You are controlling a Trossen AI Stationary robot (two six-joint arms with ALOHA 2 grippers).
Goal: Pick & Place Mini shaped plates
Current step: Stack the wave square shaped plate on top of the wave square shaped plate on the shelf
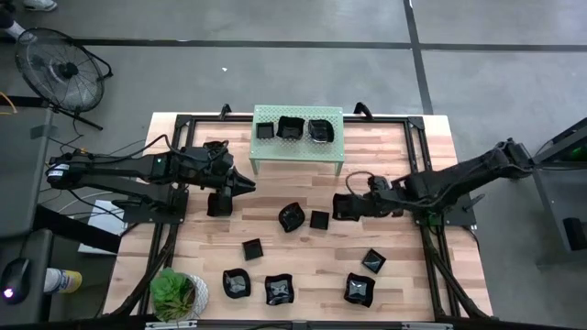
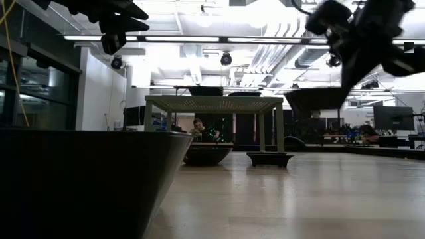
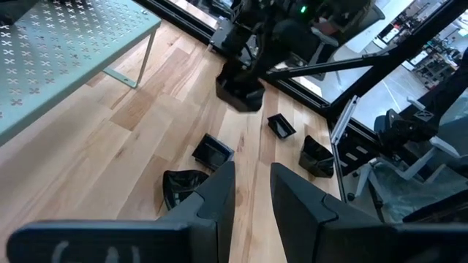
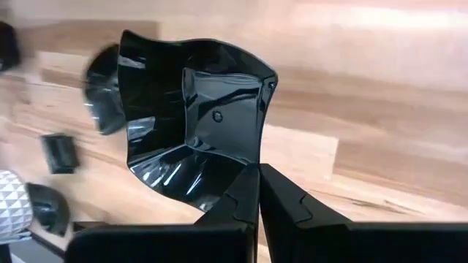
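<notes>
Right wrist view, unmarked glossy plate (image 4: 197,117), right claw (image 4: 257,191) pinching rim

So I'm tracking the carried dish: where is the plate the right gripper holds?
In the high view the plate sits pinched in the right gripper, right of centre, below the green shelf.

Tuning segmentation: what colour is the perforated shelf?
Pale green shelf; the high view shows it best.

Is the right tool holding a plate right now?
Yes, the right tool is pinched shut on the rim of a glossy black wavy-edged plate above the table.
</notes>
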